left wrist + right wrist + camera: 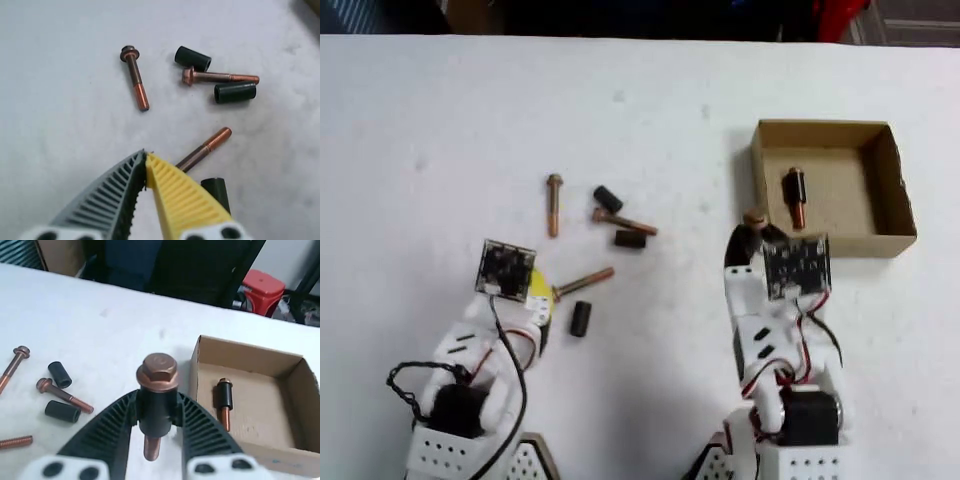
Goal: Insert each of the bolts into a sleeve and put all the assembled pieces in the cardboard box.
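White table [420,120] holds three loose bolts [135,75] and three black sleeves [192,58]. Left gripper [145,155] has its fingers [175,195] together, and one bolt seems to touch it. Right gripper [157,400] squeezes a sleeved bolt [157,372] just beside the cardboard box [820,126], where another sleeved piece [794,195] lies.

Three copper bolts [553,204] and three black sleeves [608,198] lie loose. One sleeved bolt [793,195] lies in the cardboard box [875,235]. The right pincer [157,399] holds a second sleeved bolt [157,390] upright.
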